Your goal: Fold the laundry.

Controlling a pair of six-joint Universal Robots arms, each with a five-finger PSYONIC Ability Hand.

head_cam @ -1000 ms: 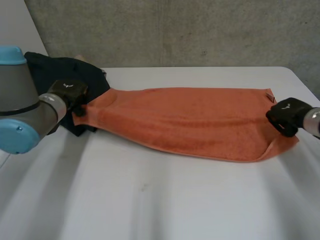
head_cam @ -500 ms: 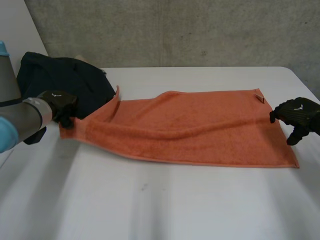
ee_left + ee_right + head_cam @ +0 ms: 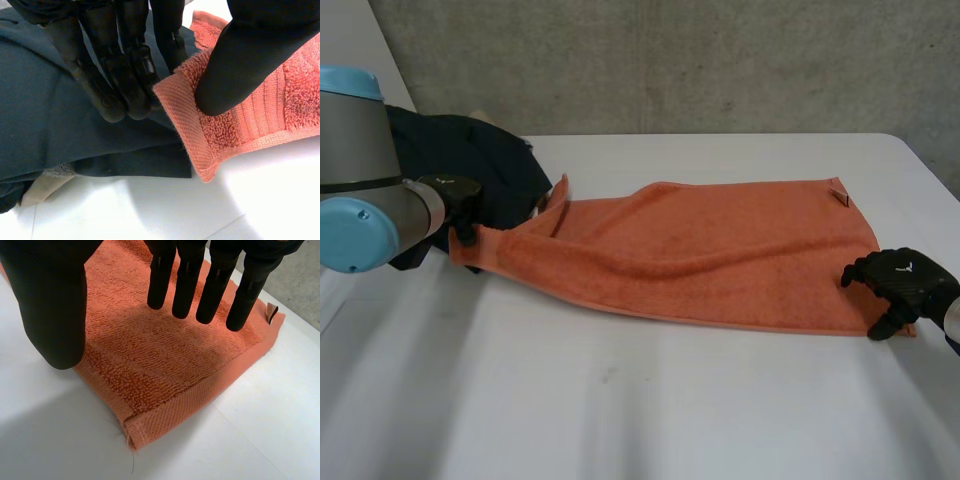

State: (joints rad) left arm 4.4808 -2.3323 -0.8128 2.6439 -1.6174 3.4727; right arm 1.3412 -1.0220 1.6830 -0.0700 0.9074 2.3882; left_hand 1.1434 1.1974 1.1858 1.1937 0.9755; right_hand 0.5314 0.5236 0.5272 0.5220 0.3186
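Head view: my left hand [image 3: 453, 196] pinched the orange towel's [image 3: 720, 250] left corner beside dark clothes [image 3: 480, 160]. The towel lay along the counter [image 3: 620, 400]. My right hand [image 3: 898, 282] hovered, fingers straight and apart, over its near right corner. I was probably gathering corners; that one needed pinching next.

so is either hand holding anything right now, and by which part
The left hand pinches the orange towel by its end corner, thumb against fingers. The right hand is open over the opposite near corner, holding nothing.

Head camera looks down over the whole table [image 3: 620, 420]; wrist cameras sit close above opposite ends of its towel [image 3: 720, 250].
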